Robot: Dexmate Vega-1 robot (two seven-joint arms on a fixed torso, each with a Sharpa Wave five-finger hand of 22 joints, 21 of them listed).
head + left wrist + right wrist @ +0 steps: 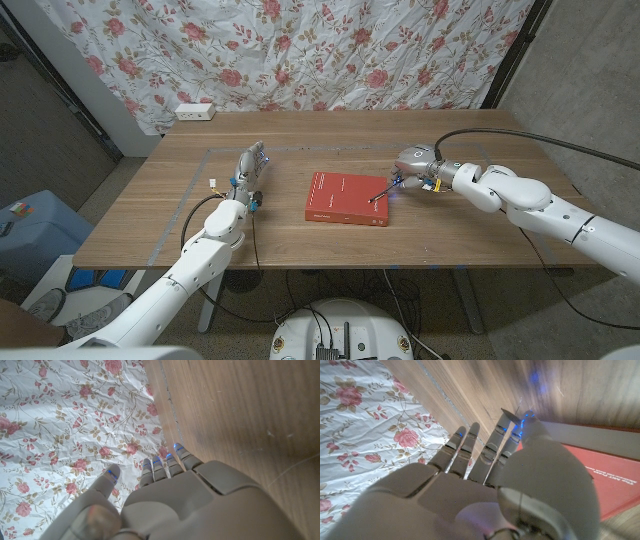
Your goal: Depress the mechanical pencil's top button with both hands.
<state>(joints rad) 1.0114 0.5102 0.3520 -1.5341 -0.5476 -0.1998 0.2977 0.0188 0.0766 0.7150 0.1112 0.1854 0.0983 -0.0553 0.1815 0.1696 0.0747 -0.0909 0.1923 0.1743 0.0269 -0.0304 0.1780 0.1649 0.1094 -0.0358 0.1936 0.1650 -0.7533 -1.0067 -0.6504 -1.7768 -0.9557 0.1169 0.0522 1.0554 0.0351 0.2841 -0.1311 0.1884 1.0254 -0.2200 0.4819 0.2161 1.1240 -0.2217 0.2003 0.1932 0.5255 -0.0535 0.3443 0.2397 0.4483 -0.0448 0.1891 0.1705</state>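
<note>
Book (348,198) mid-table, left hand (249,168) to its left, right hand (415,168) at its right edge.
</note>
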